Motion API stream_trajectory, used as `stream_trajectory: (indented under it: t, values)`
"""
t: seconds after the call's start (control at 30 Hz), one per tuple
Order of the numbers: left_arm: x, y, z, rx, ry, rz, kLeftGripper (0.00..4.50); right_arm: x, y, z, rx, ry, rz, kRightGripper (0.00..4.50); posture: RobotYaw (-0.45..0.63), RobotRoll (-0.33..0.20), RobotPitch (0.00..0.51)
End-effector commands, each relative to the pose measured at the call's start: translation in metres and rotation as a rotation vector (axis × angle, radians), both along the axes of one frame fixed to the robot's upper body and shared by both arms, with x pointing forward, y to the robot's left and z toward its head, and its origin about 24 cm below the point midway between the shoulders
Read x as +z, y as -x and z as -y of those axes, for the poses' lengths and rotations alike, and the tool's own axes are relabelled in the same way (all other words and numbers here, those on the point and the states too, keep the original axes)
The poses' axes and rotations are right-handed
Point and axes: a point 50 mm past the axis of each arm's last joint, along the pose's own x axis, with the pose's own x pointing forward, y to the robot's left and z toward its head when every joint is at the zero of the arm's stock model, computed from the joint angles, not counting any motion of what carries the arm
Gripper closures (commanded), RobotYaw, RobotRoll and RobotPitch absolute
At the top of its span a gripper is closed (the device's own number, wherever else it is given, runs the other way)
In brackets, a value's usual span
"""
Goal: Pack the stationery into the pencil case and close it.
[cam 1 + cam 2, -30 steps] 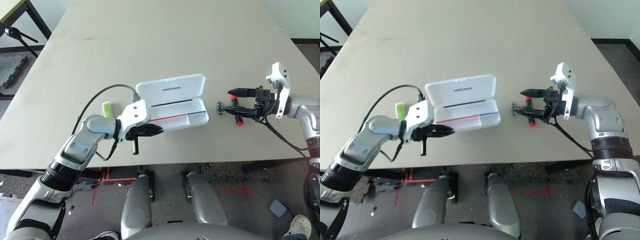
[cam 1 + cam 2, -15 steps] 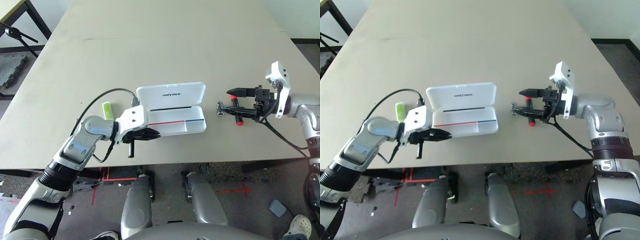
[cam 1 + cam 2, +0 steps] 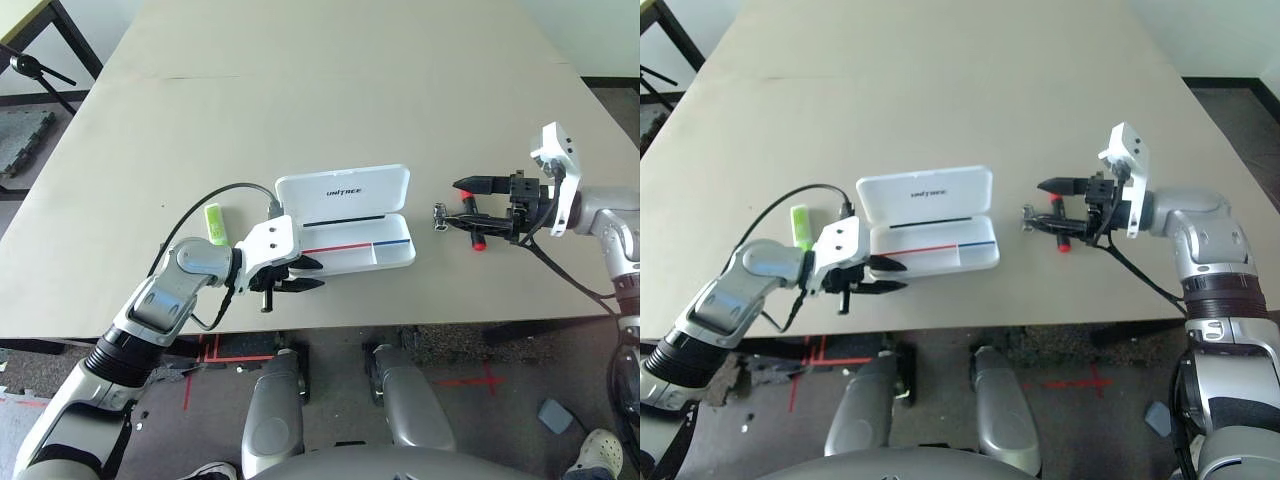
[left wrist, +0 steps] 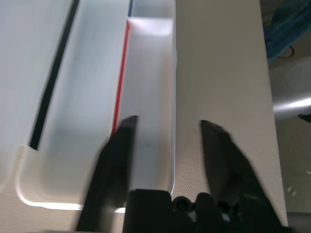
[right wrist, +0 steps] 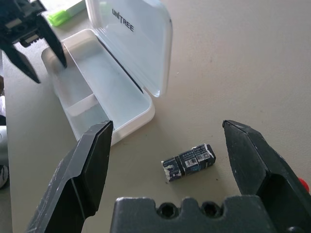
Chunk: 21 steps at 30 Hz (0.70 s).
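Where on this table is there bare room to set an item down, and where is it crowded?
Free: the whole table beyond the open pencil case, and the strip between case and right pincer. Crowded: the near edge, where the left pincer straddles the case's wall, the highlighter beside it, and the marker under the right pincer.

light: bright, even, diffuse | shadows: soft, short, under the pencil case (image 3: pixel 350 225) and both arms | glare: mild white bloom on the case's inside wall (left wrist view) | blur: left gripper (image 4: pixel 167 141) fingers soft-edged up close | head views: sharp, table (image 3: pixel 330 90) evenly lit
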Motion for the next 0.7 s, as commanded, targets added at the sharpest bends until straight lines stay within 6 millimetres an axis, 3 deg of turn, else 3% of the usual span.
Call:
stream_trajectory:
  t: [0.03,0.1,0.27,0.43,0.7]
  values:
    - [0.009,0.006,-0.004,0.007,0.035,0.009,0.66,0.01,0.0,-0.001,0.005,-0.015,0.028,0.0,-0.06,0.0,0.213]
    - [0.018,0.009,-0.007,0.008,0.061,0.025,0.01,0.015,0.001,0.0,0.002,-0.037,0.033,0.0,-0.06,0.0,0.214]
    - [0.036,0.015,-0.016,0.026,0.097,0.058,0.01,0.033,0.0,0.007,-0.08,-0.12,0.071,0.0,-0.07,0.0,0.216]
    - [0.045,0.014,-0.025,0.072,0.1,0.093,0.01,0.053,0.0,0.015,-0.324,-0.189,0.082,0.0,-0.09,0.0,0.22]
    - [0.046,0.01,-0.025,0.093,0.107,0.098,0.01,0.053,0.011,0.022,-0.715,-0.059,-0.022,0.0,-0.13,0.0,0.219]
